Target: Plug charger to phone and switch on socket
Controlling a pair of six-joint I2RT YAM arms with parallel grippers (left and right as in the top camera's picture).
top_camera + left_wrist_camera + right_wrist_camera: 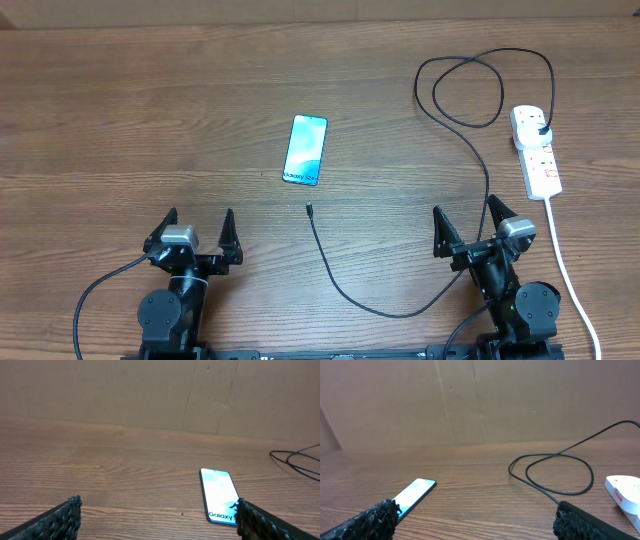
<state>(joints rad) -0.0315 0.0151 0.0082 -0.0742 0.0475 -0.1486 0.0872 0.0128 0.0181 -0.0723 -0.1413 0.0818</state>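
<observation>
Left gripper (200,232) and right gripper (468,222) jaws both gape open, empty. The charger (328,266), limp and light, lies on the surface (120,120), its connector tip (309,209) near the phone (305,150); best pinched just behind that stiff tip.

Left wrist view: hides the phone (217,492) near corner behind a fingertip (260,522); cuts the charger (273,453) at the right edge. Right wrist view: crops the socket (622,487) at the right edge. Overhead: switch positions too small to read; white cord (566,272) cropped at the bottom edge.

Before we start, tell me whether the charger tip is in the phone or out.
Out. The charger tip lies on the table, apart from the phone.
</observation>
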